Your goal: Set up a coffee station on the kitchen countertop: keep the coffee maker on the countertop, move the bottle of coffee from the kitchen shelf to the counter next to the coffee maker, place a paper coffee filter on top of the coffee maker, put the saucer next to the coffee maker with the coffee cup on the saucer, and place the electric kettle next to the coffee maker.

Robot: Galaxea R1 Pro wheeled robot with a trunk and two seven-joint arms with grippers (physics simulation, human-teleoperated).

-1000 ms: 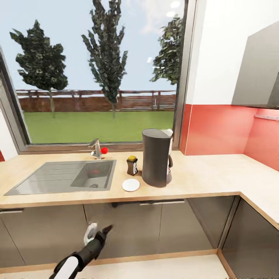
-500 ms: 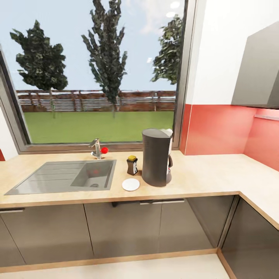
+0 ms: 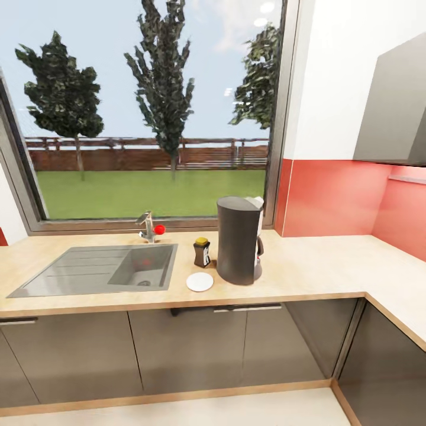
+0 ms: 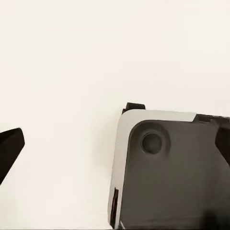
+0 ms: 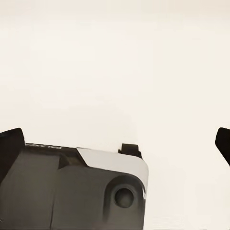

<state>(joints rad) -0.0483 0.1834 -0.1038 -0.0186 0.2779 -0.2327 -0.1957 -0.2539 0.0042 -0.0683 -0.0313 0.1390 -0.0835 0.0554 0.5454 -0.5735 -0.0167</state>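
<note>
The tall dark grey coffee maker (image 3: 239,239) stands on the beige countertop (image 3: 319,269) in front of the window. A white piece (image 3: 256,202) peeks out at its top; I cannot tell whether it is the paper coffee filter. The brown bottle of coffee (image 3: 202,252) with its yellow cap stands just left of the machine. The white saucer (image 3: 200,282) lies bare in front of the bottle. The coffee cup and the electric kettle are out of view. My left gripper (image 4: 120,143) and right gripper (image 5: 117,143) hang open over pale floor, nothing between their fingers.
A grey sink (image 3: 100,269) with a tap (image 3: 147,226) is set into the counter left of the bottle. Glossy grey cabinet fronts (image 3: 195,349) run below. The counter turns a corner at the right under a wall cabinet (image 3: 393,112). My own base (image 4: 172,177) shows under the left gripper.
One second ago my left arm and gripper showed at the bottom of the head view; it has since dropped out of that view. The things on the counter have not moved.
</note>
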